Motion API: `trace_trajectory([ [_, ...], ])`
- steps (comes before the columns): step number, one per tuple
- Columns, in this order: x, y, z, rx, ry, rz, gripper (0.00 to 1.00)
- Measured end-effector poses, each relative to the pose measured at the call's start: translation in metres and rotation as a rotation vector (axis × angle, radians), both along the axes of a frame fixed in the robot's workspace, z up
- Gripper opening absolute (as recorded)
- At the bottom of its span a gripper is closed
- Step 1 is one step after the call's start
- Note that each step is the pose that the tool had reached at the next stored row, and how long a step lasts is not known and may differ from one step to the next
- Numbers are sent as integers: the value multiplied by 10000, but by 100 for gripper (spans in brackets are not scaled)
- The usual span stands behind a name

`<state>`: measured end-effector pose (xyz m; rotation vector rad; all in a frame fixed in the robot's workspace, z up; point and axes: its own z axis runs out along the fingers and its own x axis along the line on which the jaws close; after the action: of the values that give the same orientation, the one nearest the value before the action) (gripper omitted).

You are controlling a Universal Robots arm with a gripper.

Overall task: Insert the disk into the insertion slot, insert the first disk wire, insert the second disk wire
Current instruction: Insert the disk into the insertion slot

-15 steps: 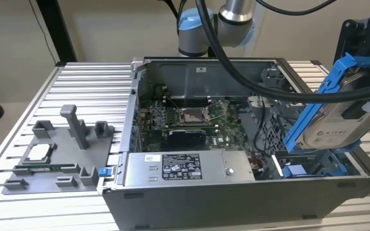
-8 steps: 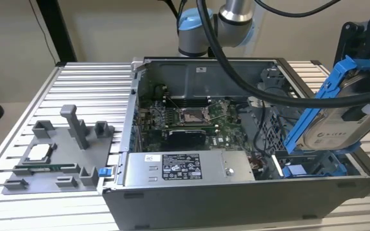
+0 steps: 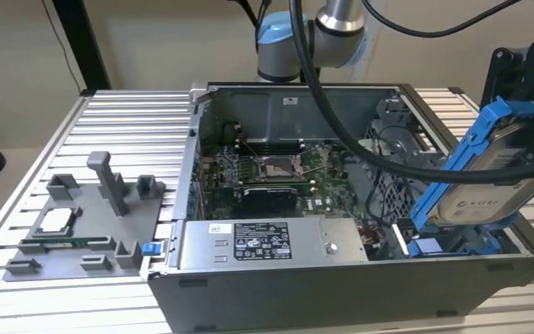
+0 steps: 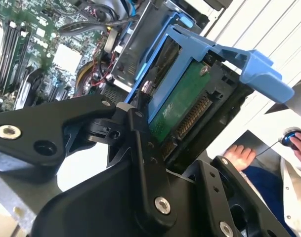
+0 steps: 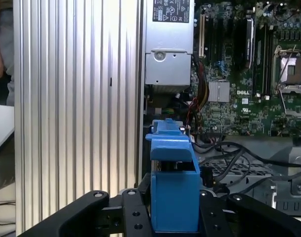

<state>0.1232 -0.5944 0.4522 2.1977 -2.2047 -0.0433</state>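
Note:
In the exterior view the disk [image 3: 485, 198], silver-grey in a bright blue frame, hangs tilted over the open computer case's corner at the exterior view's right. My gripper [image 3: 525, 118] is shut on its upper end. Just below the disk's lower edge sits the insertion slot [image 3: 448, 245], with blue tabs and perforated grey metal. The first wrist view shows the blue frame [image 5: 172, 187] clamped between my black fingers [image 5: 133, 217]. In the second wrist view the disk's green circuit board [image 4: 185, 108] and connector edge face the camera. No disk wires can be told apart from the loose cables.
A grey power supply box [image 3: 258, 243] and the motherboard [image 3: 277, 174] lie inside the case. Thick black cables [image 3: 388, 163] drape from the arm over the case. A grey tray of pegs [image 3: 81, 223] stands on the slatted table [image 3: 128, 125]. A person's hand [image 4: 239, 155] is nearby.

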Motion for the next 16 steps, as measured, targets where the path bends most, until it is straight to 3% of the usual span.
trace_trajectory([
  [9, 91, 2, -154, 20, 0, 0, 0],
  [16, 101, 48, -254, 126, 0, 0, 0],
])
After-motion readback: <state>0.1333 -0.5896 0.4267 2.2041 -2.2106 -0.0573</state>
